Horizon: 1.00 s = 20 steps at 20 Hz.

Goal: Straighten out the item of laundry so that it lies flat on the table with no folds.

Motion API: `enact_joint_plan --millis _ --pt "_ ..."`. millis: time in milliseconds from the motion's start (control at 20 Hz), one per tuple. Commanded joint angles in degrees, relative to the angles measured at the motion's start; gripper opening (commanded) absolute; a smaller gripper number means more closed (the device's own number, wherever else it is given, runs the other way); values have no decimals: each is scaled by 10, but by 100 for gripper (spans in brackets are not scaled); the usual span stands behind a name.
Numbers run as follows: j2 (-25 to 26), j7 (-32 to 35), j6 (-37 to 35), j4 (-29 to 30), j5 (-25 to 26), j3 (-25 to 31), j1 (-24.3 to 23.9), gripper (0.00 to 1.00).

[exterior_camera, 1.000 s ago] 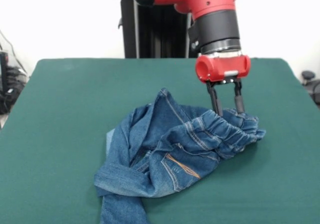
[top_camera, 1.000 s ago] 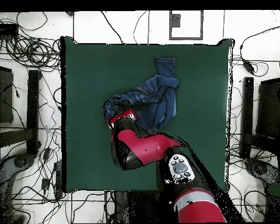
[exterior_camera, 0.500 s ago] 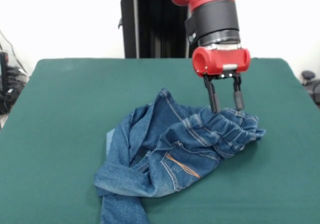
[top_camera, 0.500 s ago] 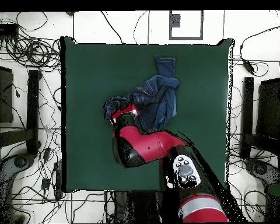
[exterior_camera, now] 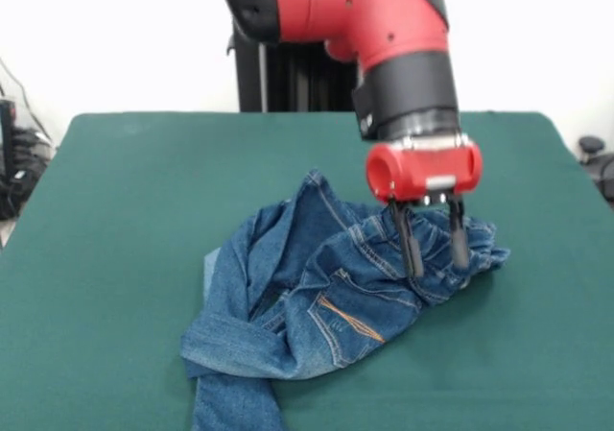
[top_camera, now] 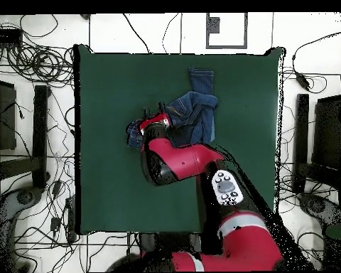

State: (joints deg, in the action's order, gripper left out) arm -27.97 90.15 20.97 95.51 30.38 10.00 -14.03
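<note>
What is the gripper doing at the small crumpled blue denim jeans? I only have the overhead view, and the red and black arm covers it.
Observer: In the front view the gripper is open, its two black fingers pointing down at the gathered elastic waistband of the jeans.
Operator: Is it clamping any cloth?
Observer: No. The fingers stand apart, with waistband cloth showing between them. I cannot tell whether the tips touch it.
Operator: Which side of the jeans faces up?
Observer: An orange-stitched pocket faces up, on the bunched part lying on the dark green table.
</note>
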Motion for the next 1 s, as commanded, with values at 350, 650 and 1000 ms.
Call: enact_joint_plan --millis 350,650,1000 --pt "22 40 -181 -10 3 79 -21 100" --pt "-10 49 -217 5 -15 80 -14 100" --pt "-41 79 -206 5 -24 87 -10 100"
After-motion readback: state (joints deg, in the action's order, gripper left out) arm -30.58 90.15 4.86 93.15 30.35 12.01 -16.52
